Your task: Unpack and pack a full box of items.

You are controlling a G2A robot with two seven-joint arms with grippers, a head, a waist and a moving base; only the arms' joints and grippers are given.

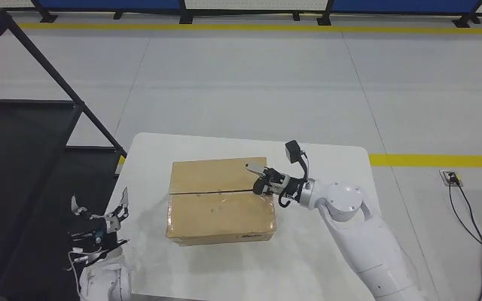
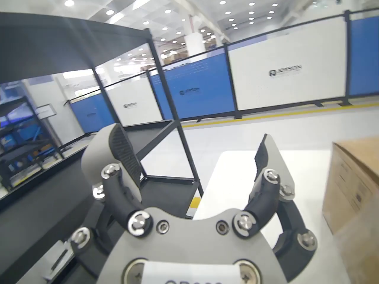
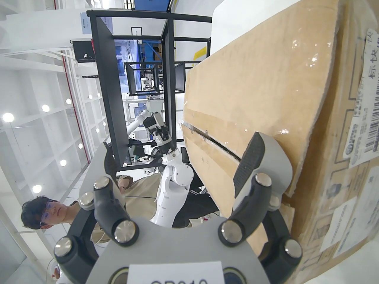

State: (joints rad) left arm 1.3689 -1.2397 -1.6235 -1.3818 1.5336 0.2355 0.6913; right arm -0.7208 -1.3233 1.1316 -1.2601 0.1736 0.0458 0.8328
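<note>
Box [image 1: 220, 202] shut, long axis left-right | right gripper [image 1: 257, 177] jaws open atop | left gripper [image 1: 99, 203] jaws open

Box [image 1: 220, 201] on table [image 1: 331, 162], right tool [image 1: 257, 177] at its right edge, left tool [image 1: 99, 200] apart

The box [image 1: 220, 202] is closed, so what lies inside it is hidden. In the left wrist view the box is blurry, and the picture's edge cuts most of it off. In the right wrist view the edge cuts off part of the box and the label [image 3: 365, 113] on its side. One finger [image 3: 251, 161] of the right gripper [image 3: 182, 152] sits over the top of the box, but I cannot tell if it touches.
</note>
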